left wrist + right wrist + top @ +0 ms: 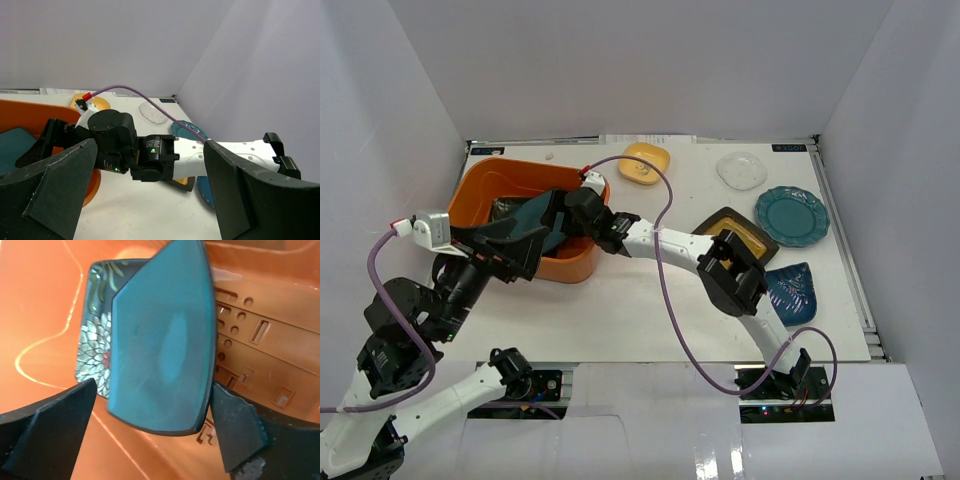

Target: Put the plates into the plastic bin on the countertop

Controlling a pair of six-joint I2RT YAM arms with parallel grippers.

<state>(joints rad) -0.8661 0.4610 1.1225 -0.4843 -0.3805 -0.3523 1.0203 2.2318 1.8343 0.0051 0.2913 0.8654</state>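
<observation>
Right wrist view: right gripper point(154, 385) fingers point(55, 430) spread wide, one at lower left of frame, one at lower right. Teal square plate point(160, 340) sits between them. Left finger clear of its edge, right finger just beside it; contact there not certain. Reads as let go, not clamped.

- Teal plate lies tilted over the black floral plate point(95, 340), both inside the plastic bin point(250, 340).
- Left wrist view: left gripper point(150, 145) jaws wide apart, nothing between them, hovering at the near side of the bin.
- Top external view: bin point(490, 180) at upper left of the countertop point(620, 310).
- Not yet binned, right half of frame: small yellow square plate point(644, 163) top centre, clear round plate point(741, 170), teal scalloped plate point(791, 215), mustard square plate point(735, 235) partly under the right arm, blue plate point(790, 292) lowest.

Handling, as judged: the plates look glazed and rigid, so no give under the pads, slick surfaces, likely to chip if dropped onto the ones already binned. Moderate weight for the squares. The clear one may be glass or plastic; cannot tell.

Best hold is probably the raised rim, one finger over and one under at a near edge. The plates lie flat, so getting under the lip is the hard part.
</observation>
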